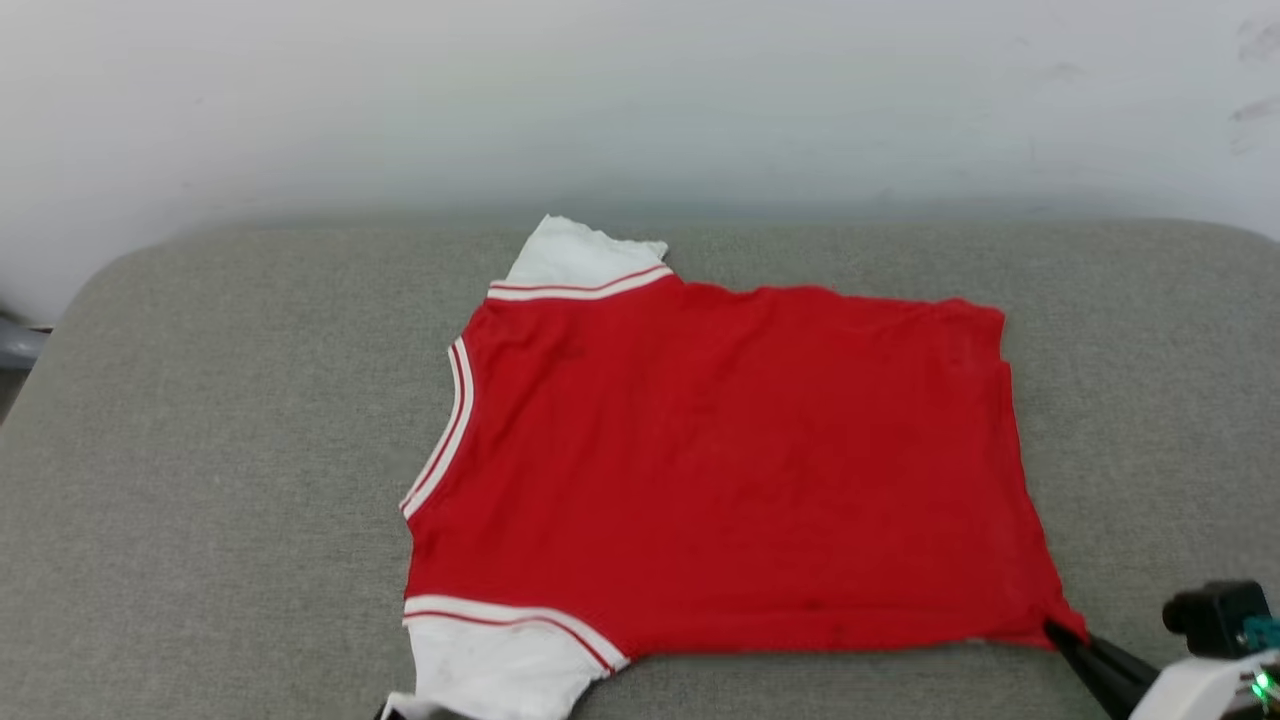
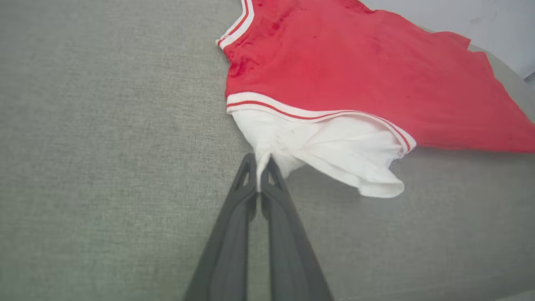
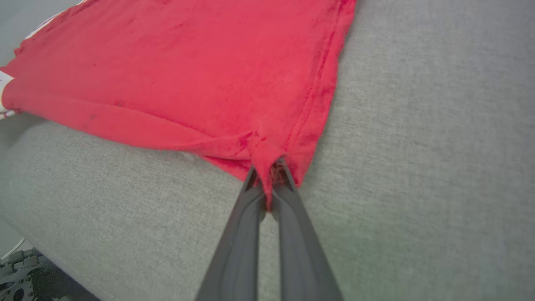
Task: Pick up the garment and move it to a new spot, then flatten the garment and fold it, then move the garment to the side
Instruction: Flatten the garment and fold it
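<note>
Garment (image 1: 720, 470): a red jersey-style T-shirt with white short sleeves and red-and-white striped trim. It lies spread flat near the middle of the grey woven-fabric cushion (image 1: 200, 450) with a plain red face up. Its striped neckline (image 1: 440, 450) points to the cushion's left end and its hem to the right end. One white sleeve (image 1: 580, 255) lies toward the cushion's back edge. The other white sleeve (image 2: 334, 150) lies toward the front edge.

Left gripper (image 2: 260, 161): dark fingers pressed together, pinching a gathered tip of the front white sleeve just above the cushion.

Right gripper (image 3: 269, 167): fingers clamped on the bunched red hem corner (image 3: 267, 146) at the cushion's front right, with the cloth puckered at the pinch.

Pale wall (image 1: 640, 90) stands behind the cushion.
</note>
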